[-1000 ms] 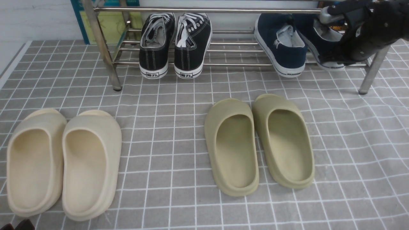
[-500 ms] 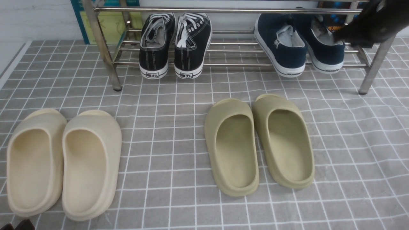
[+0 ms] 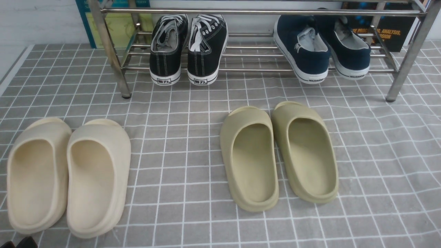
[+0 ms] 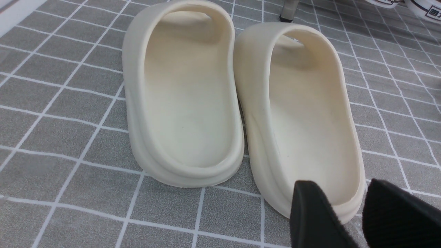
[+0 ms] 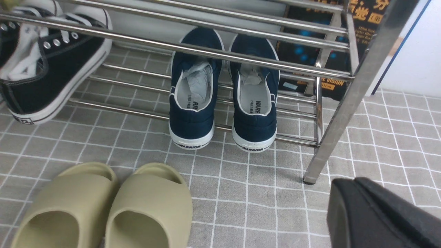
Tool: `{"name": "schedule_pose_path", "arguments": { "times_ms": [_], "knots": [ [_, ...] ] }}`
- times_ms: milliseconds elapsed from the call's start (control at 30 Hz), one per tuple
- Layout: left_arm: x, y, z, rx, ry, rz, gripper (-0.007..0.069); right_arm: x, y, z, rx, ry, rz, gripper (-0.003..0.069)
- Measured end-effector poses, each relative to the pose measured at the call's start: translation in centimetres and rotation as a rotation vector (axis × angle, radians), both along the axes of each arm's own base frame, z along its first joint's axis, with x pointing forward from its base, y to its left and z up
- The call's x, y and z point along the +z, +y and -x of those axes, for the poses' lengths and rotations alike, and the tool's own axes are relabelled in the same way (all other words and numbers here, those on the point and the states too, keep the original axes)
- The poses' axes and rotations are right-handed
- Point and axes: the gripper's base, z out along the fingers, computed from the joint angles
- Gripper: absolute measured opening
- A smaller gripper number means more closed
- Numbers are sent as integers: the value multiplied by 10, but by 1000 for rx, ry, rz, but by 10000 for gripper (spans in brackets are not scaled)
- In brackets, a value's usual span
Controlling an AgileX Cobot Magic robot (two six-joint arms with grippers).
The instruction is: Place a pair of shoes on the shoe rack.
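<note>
Two navy shoes [image 3: 314,62] are seated on the rack [image 3: 256,70], upper right of the front view, toes pointed away; the nearer right end effector [image 5: 353,182] is closed, empty, the left end effector [image 4: 342,185] open

The grid-patterned floor [image 3: 179,144] directly supports three items. In the front view, taking the floor's middle as the dial centre, the steel shoe rack [image 3: 255,12] stands on its legs at 12 o'clock, the cream slides [image 3: 96,220] lie at 8 o'clock, and the olive slides [image 3: 256,205] lie at 3 o'clock.
</note>
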Motion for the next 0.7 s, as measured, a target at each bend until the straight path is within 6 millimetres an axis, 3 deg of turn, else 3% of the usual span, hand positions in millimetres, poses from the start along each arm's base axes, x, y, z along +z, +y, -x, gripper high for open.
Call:
{"name": "schedule_pose_path", "arguments": {
  "times_ms": [200, 400, 700],
  "knots": [
    [0, 0, 0, 0, 0, 0, 239, -11, -6, 62, 2, -133, -24, 26],
    [0, 0, 0, 0, 0, 0, 239, -23, -10, 102, 2, -208, -31, 37],
    [0, 0, 0, 0, 0, 0, 239, -28, -11, 113, 3, -214, -31, 39]
  ]
}}
